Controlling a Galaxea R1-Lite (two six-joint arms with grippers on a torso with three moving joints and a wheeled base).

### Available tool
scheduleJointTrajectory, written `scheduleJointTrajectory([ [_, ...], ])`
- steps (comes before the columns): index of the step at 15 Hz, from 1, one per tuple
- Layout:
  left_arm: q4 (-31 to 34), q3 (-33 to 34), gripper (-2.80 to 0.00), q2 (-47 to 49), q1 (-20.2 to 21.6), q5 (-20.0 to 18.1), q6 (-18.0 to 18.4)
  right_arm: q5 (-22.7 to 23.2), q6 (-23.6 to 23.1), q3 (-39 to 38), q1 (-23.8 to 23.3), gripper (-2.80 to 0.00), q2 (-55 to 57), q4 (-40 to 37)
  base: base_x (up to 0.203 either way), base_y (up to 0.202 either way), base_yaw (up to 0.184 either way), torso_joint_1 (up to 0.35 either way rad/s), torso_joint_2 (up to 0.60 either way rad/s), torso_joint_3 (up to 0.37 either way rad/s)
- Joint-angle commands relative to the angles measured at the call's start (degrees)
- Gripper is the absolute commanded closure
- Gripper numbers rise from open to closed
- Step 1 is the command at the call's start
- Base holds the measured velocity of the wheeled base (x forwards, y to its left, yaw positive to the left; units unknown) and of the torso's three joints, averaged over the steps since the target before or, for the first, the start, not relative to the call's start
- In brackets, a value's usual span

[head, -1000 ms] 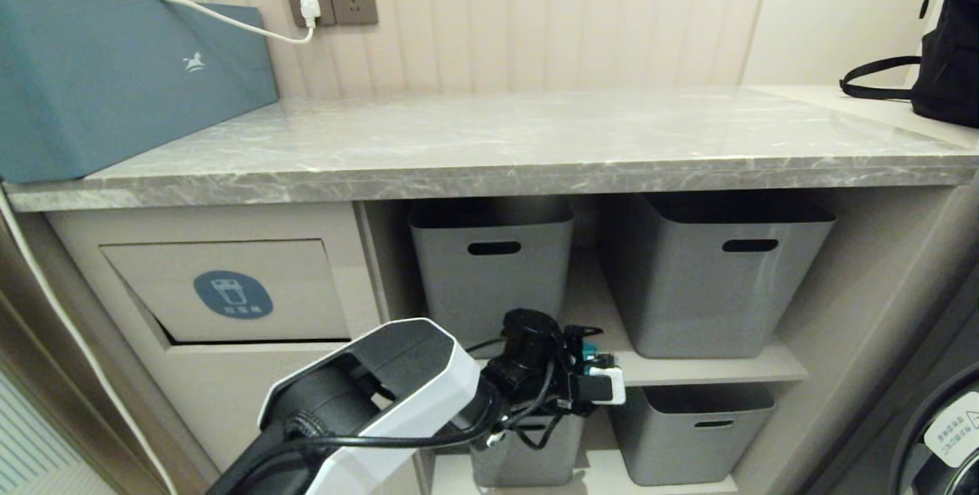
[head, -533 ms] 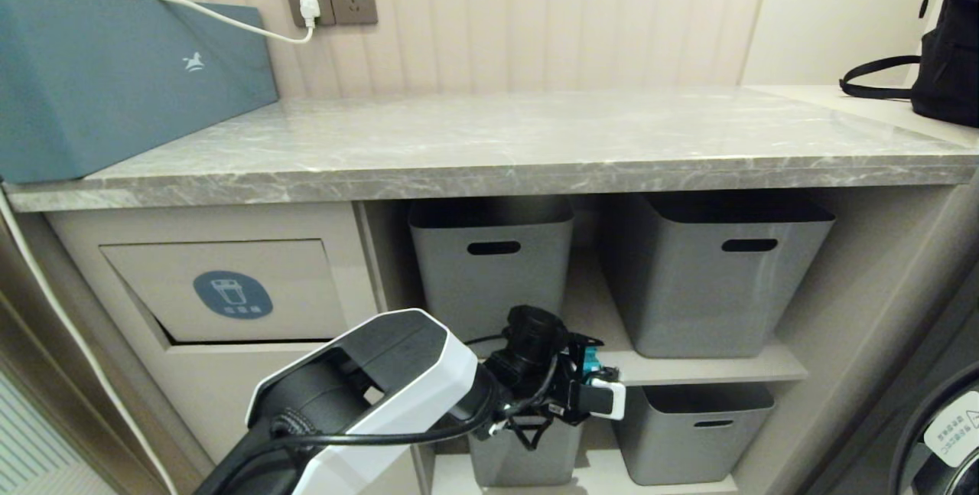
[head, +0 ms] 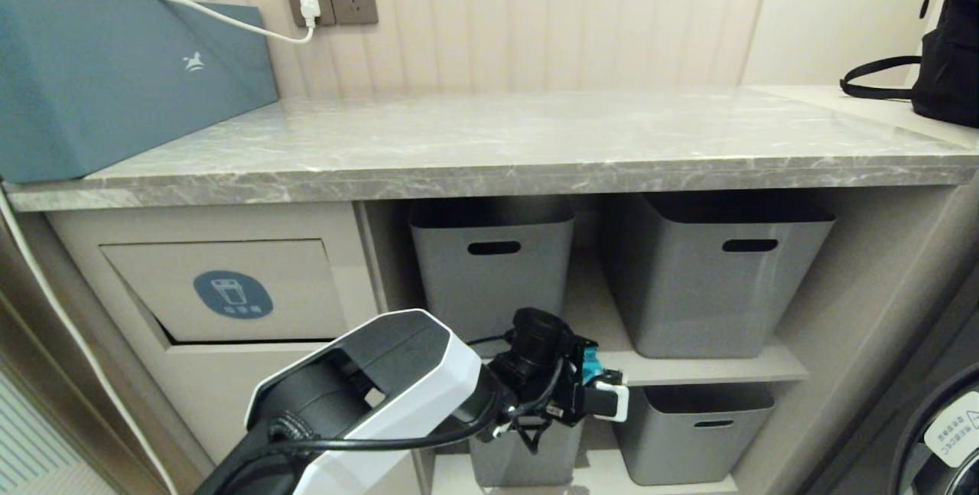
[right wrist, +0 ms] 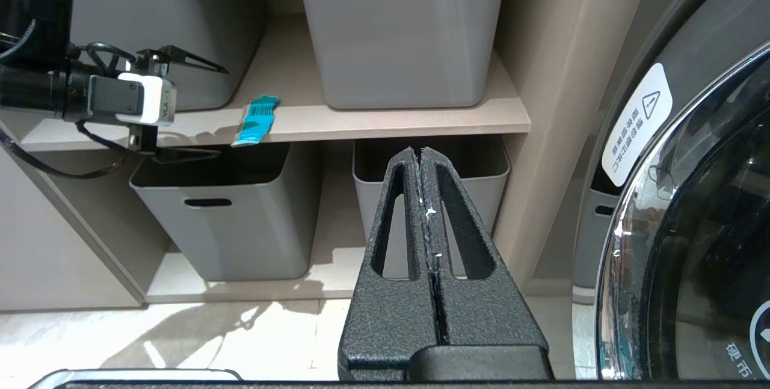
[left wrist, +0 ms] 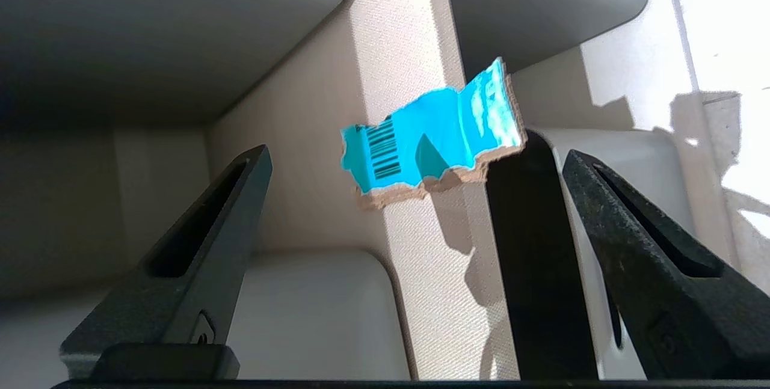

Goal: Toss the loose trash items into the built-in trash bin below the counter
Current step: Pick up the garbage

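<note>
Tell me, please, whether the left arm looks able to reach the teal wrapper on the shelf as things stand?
Probably yes. The left gripper is open and faces the wrapper, which lies on the shelf edge between two grey baskets. Nothing stands between the fingers and it.

Backpack (head: 952, 43) — cropped at edge

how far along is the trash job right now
No trash shows on the counter, so that part looks cleared. In hand: the open left gripper is lined up on the teal wrapper lying on the shelf edge, not gripped. Left: grab it and drop it through the bin flap. The right gripper is shut and idle.
</note>
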State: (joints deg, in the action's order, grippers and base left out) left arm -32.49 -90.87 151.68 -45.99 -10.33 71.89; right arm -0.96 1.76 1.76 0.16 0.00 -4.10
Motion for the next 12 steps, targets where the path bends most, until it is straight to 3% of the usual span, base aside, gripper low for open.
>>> scheduleJointTrajectory([
  [1,-0.2,-0.2,-2.80,0.5,-0.7,0.4,0.4,0.0,0.0,0.0,0.0,0.00,0.1,0.0,0.000,0.000,0.000,0.000,0.00,0.000],
  [8,-0.1,-5.5,-2.80,3.3,-2.3,8.5,0.4,0.0,0.0,0.0,0.0,0.00,0.1,0.0,0.000,0.000,0.000,0.000,0.00,0.000],
  [12,2.9,-5.6,-2.80,2.9,-2.4,8.9,0.4,0.0,0.0,0.0,0.0,0.00,0.1,0.0,0.000,0.000,0.000,0.000,0.00,0.000],
])
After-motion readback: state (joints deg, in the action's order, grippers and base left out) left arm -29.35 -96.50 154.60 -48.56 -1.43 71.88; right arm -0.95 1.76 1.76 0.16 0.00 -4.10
